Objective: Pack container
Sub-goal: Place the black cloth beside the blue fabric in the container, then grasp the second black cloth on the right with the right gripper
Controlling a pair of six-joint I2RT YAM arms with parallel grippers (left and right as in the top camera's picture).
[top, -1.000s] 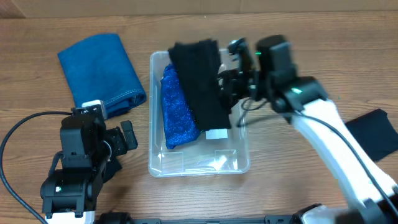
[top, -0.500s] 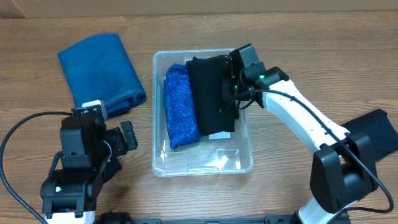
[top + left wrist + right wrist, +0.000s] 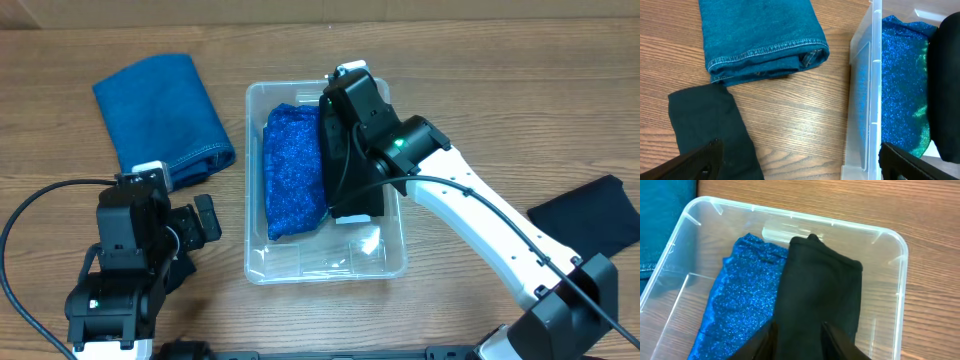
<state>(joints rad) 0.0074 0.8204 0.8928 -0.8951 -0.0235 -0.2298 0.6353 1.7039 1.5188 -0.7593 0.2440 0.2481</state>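
The clear container (image 3: 255, 255) stands mid-table. A sparkly blue cloth (image 3: 293, 175) lies along its left side. A black cloth (image 3: 352, 190) lies beside it on the right. My right gripper (image 3: 345, 120) is above the container, partly open over the black cloth (image 3: 820, 280). The container rim (image 3: 790, 216) frames both cloths in the right wrist view. My left gripper (image 3: 800, 167) is open and empty, high over bare wood left of the container wall (image 3: 865, 100). It also shows in the overhead view (image 3: 203, 222).
A folded blue denim cloth (image 3: 160, 110) lies at the back left, also in the left wrist view (image 3: 760, 35). A dark cloth (image 3: 705, 130) lies under my left gripper's left finger. Another dark cloth (image 3: 595, 212) lies at the right edge.
My right gripper has carried the black cloth from above the container's right side down into it. The left arm has not moved.
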